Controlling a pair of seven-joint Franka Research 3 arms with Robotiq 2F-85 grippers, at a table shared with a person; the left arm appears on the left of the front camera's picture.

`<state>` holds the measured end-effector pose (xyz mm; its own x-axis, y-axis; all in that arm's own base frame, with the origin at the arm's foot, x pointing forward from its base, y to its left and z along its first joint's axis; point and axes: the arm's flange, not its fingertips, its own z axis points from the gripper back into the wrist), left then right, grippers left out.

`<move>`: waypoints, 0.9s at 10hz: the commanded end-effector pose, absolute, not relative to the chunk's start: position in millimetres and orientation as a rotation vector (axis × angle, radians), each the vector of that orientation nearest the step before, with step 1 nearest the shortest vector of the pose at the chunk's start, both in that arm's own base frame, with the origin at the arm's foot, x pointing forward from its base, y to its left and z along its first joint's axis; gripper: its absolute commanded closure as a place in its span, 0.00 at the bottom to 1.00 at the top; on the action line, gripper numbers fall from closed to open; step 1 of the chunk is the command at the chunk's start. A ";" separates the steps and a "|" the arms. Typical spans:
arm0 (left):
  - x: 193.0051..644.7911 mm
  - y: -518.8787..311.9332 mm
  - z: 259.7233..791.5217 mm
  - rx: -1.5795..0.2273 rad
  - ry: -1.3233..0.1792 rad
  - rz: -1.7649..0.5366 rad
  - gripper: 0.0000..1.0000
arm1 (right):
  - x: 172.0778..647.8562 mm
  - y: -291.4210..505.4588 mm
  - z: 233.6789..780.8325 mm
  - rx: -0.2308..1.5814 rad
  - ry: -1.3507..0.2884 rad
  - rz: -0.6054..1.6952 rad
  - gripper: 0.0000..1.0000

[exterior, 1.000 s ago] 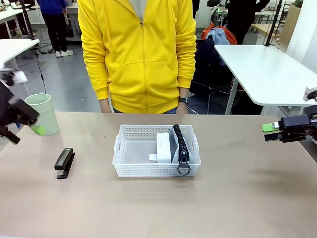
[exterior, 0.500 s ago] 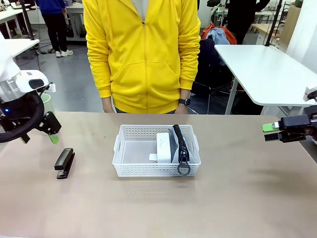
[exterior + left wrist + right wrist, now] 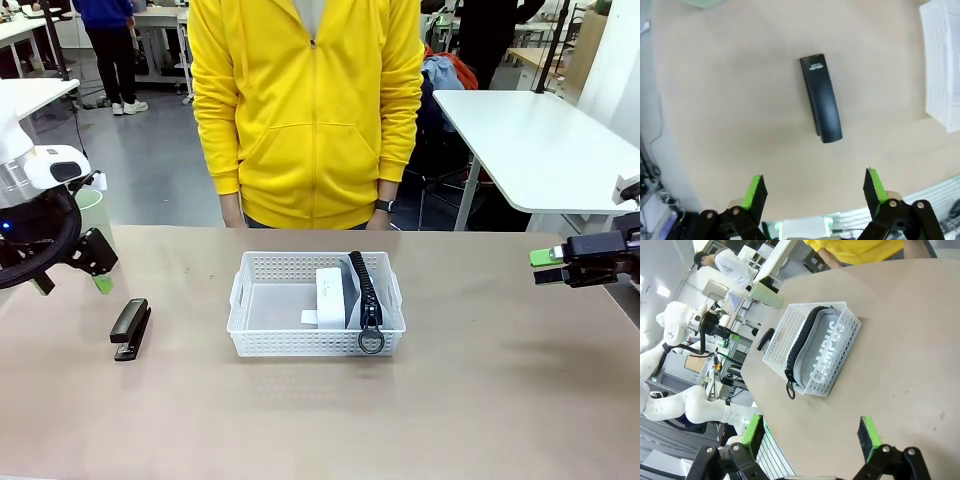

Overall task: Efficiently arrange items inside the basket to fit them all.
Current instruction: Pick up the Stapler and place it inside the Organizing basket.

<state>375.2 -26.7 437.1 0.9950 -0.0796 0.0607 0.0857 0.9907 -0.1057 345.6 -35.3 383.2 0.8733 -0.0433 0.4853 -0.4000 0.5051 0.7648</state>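
Note:
The white basket (image 3: 300, 343) sits mid-table with the white boxy device (image 3: 331, 296) and the grey pouch (image 3: 366, 292) standing on edge inside it, zipper ring at the front. The black stapler (image 3: 130, 328) lies on the table to the left. My left gripper (image 3: 72, 283) hovers open just above and left of the stapler, which lies lengthwise ahead of the fingers (image 3: 754, 192) in the left wrist view. The pale green cup (image 3: 97, 222) stands behind that arm, partly hidden. My right gripper (image 3: 545, 266) hangs open at the far right, away from the basket (image 3: 781, 327) and pouch (image 3: 817, 352).
A person in a yellow hoodie stands at the far edge behind the basket, hands down. The basket's corner (image 3: 942, 65) lies to the right of the stapler (image 3: 821, 98). Bare tabletop spreads in front of the basket and on its right.
My left arm has come down a little above the table beside the stapler. The person has shifted a little to the right. The right arm has stayed still.

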 end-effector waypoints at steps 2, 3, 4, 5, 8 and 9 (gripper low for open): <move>377.3 -36.3 420.1 -0.147 -0.079 0.040 0.00 | 344.7 -34.9 385.8 1.025 -0.471 0.211 0.00; 376.4 -41.2 410.8 -0.139 -0.077 0.044 0.00 | 344.7 -34.9 385.8 1.025 -0.471 0.211 0.00; 376.7 -47.9 397.5 -0.112 -0.105 0.080 0.00 | 344.7 -34.9 385.8 1.025 -0.471 0.211 0.00; 375.2 -56.2 386.0 -0.093 -0.106 0.097 0.00 | 344.7 -34.9 385.8 1.025 -0.471 0.211 0.00; 383.6 -84.8 345.2 0.030 -0.138 0.200 0.00 | 344.7 -34.9 385.8 1.025 -0.471 0.211 0.00; 387.6 -88.9 335.4 0.060 -0.107 0.190 0.00 | 344.7 -34.9 385.8 1.025 -0.471 0.211 0.00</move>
